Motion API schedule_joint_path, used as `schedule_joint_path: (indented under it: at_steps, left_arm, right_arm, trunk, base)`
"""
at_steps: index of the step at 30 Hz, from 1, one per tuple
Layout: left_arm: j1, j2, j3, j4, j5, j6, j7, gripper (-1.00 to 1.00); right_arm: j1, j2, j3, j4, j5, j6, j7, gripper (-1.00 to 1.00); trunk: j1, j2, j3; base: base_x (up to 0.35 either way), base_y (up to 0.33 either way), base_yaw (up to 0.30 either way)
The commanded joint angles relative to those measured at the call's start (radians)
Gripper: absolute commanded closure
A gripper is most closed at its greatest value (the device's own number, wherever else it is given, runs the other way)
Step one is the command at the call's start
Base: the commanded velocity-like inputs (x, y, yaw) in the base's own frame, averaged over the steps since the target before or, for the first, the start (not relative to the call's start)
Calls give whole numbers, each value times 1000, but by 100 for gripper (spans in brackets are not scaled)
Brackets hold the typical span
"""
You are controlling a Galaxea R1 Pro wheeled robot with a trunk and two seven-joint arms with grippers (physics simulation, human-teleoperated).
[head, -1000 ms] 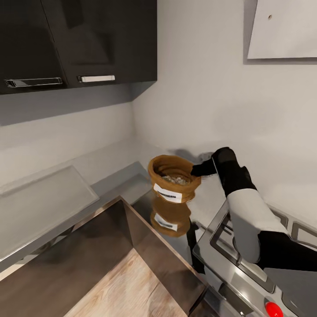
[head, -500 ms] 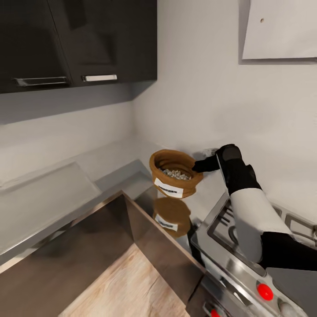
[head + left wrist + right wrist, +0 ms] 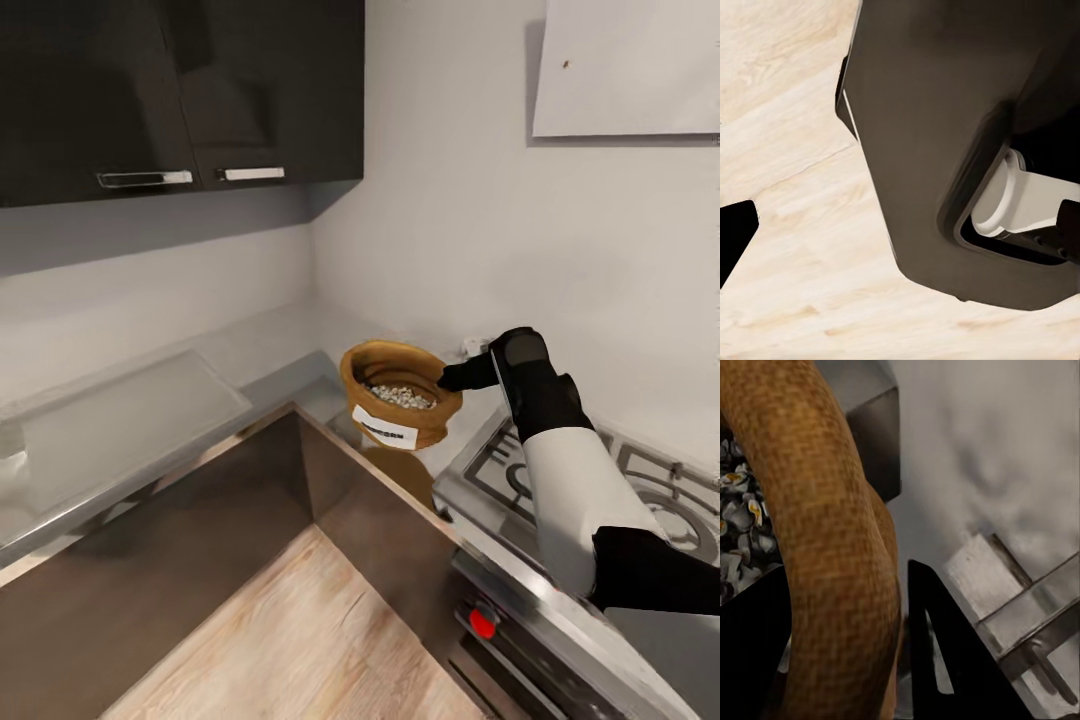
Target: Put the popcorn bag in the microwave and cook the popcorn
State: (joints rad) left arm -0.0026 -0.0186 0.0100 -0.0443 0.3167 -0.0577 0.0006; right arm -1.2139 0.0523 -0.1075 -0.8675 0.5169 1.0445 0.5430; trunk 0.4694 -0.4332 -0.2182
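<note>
The right arm reaches forward and leftward, its white forearm leading to a black wrist. Its right gripper [image 3: 447,378] pinches the popcorn bag [image 3: 398,432] rim between both fingers [image 3: 945,660].

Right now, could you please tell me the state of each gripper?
Left gripper: cannot be told from these views.
Right gripper: closed on the rolled rim of the popcorn bag, one finger inside, one outside, bag lifted off the countertop.

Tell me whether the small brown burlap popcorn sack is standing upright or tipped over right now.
Roughly upright: the brown burlap sack has its open mouth facing up, pale kernels showing inside, and the right gripper jaws clamped over its rolled rim.
</note>
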Motion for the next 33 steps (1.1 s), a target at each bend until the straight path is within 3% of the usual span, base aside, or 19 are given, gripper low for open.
schedule_joint_path:
  at_steps: [1, 6, 26, 33]
  left_arm:
    - [0, 0, 0, 0, 4, -3, -1, -100]
    - [0, -1, -1, 0, 4, -2, -2, -100]
    - [0, -1, -1, 0, 3, -2, 7, -100]
    - [0, 0, 0, 0, 4, -2, 7, -100]
  right_arm:
    - [-1, 1, -4, -1, 9, 3, 10, 100]
    - [-1, -19, -6, -1, 8, 3, 10, 100]
    - [-1, -20, -6, 2, 0, 3, 21, 100]
    - [-1, -19, -6, 19, 0, 3, 19, 100]
  trunk:
    - [0, -2, -2]
    - [0, -2, -2]
    - [0, -2, -2]
    - [0, -2, -2]
  base:
    - [-344, 137, 0]
    - [-337, 142, 0]
    - [-305, 114, 0]
    - [-71, 1, 0]
